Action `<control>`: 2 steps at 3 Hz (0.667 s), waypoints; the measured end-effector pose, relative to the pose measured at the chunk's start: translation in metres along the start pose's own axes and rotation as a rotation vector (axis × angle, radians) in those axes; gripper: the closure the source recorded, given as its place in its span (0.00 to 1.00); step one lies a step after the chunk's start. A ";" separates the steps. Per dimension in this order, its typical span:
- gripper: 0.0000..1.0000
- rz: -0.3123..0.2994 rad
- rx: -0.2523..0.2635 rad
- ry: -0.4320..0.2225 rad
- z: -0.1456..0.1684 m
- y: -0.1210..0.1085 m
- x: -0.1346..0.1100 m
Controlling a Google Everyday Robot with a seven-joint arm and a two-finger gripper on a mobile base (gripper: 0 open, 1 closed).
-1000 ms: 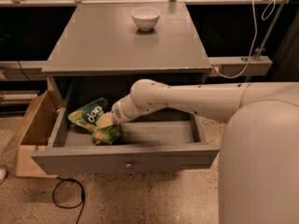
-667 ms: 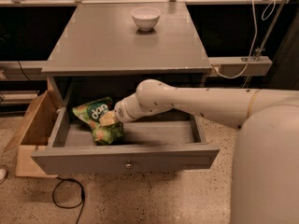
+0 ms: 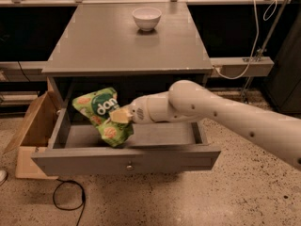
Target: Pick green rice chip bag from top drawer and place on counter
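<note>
The green rice chip bag [image 3: 100, 113] hangs tilted above the left half of the open top drawer [image 3: 127, 159], lifted off its floor. My gripper [image 3: 120, 116] is shut on the bag's right edge, at the end of the white arm that reaches in from the right. The bag sits just below the front edge of the grey counter [image 3: 117, 41]. The drawer is pulled out, with its small round knob at the middle of the front panel.
A white bowl [image 3: 146, 18] stands at the back of the counter. A tan cardboard box [image 3: 33, 131] sits on the floor left of the drawer. A black cable [image 3: 68, 199] lies on the floor in front. A white cable hangs at the right.
The gripper has risen with the bag, which has come up off the drawer floor and now hangs above the drawer's left half. The camera has not shifted.
</note>
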State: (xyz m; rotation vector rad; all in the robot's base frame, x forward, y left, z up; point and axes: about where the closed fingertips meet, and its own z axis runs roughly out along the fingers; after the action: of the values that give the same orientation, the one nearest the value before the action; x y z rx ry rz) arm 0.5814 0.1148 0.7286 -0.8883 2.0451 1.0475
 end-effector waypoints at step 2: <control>1.00 0.002 0.145 -0.100 -0.124 -0.019 0.006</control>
State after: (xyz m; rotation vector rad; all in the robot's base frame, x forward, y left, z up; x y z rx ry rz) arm 0.5625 -0.0007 0.7729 -0.7460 2.0101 0.9130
